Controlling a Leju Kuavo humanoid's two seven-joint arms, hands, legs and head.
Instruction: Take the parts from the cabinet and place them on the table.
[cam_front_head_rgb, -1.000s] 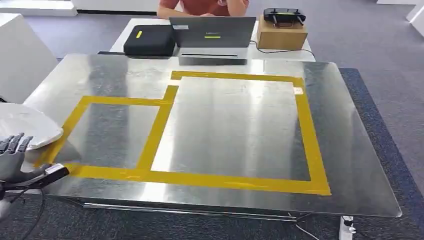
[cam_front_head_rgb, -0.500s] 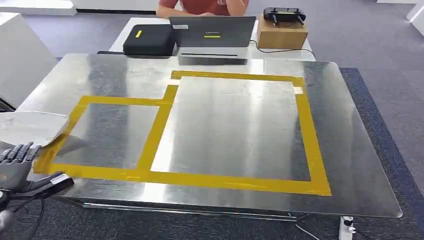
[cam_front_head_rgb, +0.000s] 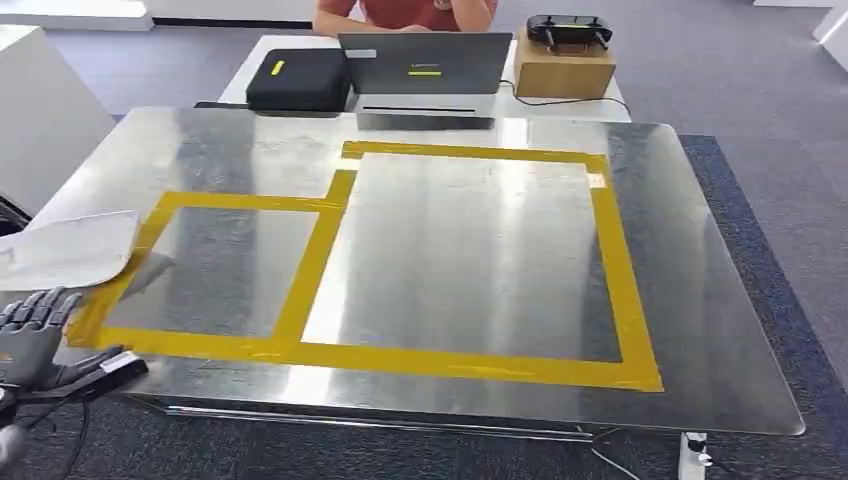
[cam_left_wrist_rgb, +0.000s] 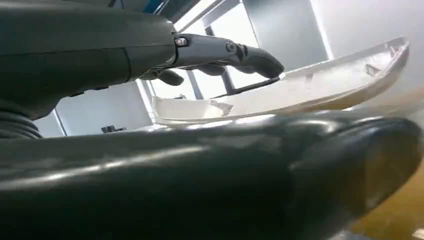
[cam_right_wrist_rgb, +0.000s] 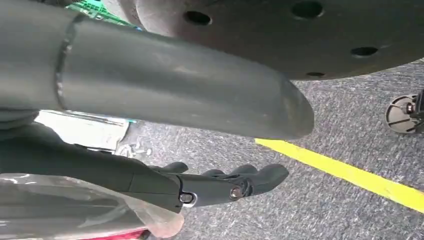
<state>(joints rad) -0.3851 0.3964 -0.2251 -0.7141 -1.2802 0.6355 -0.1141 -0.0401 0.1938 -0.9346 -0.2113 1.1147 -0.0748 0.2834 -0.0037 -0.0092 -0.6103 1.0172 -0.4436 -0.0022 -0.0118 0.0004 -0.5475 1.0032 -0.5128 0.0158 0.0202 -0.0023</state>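
White part over the counter's left edge

My left hand (cam_front_head_rgb: 30, 335), at eight o'clock, holds nothing, fingers spread; the white part (cam_front_head_rgb: 70, 248) sits at nine o'clock on the counter (cam_front_head_rgb: 450, 250). My right hand (cam_right_wrist_rgb: 220, 187) hangs empty, fingers slightly curled.

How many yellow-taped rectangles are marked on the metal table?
2: a smaller rectangle on the left near the white part, and a larger rectangle adjoining it on the right.

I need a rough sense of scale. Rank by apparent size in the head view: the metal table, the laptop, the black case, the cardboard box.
1. Metal table, by far the largest.
2. Laptop.
3. Black case.
4. Cardboard box.

The last three stand farther from the camera, so they look smaller than they are; case and box look close in size.
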